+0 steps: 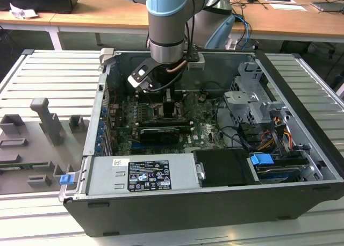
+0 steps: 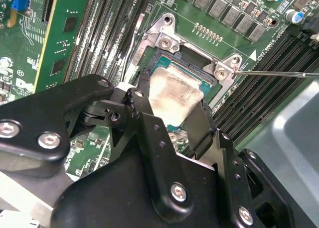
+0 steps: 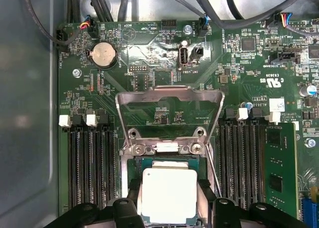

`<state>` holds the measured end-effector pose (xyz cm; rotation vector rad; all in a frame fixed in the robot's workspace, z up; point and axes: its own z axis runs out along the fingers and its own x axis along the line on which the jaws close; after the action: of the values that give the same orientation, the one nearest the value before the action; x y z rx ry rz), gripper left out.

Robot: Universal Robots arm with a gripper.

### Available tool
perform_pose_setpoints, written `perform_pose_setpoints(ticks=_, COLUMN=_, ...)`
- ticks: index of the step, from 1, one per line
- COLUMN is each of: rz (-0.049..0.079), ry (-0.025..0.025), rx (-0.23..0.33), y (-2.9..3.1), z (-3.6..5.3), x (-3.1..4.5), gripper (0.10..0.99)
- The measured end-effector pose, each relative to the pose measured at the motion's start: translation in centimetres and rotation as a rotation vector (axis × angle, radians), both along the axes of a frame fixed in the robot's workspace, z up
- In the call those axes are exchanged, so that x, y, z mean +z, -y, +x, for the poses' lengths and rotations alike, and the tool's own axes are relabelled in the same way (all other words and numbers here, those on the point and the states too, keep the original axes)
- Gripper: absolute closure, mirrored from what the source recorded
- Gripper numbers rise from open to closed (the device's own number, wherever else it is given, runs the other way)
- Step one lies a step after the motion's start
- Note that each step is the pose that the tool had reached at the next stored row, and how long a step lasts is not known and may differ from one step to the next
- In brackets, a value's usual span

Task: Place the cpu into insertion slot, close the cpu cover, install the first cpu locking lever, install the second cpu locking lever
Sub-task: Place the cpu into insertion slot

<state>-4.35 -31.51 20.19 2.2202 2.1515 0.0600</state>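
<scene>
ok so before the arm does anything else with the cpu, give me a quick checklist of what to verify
1. cpu cover swung up, off the insertion slot: ok.
2. gripper shut on the cpu, one finger on each of two opposite edges: ok.
3. cpu square with the slot's rim in the first wrist view: ok.
4. cpu fully seated in the slot: cannot tell.
5. thin locking lever swung out to the side, not across the cpu: ok.
</scene>
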Motion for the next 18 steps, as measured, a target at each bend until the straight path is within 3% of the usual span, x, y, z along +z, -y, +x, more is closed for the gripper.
perform_pose_setpoints(ticks=9, rz=0.0, ry=0.0002, rx=0.016, y=0.0, z=0.02, x=0.47, gripper=0.557)
perform_pose_setpoints(ticks=18, rz=-0.003, ry=-0.0018, rx=0.067, y=0.0, z=0.01, x=0.11, gripper=0.557)
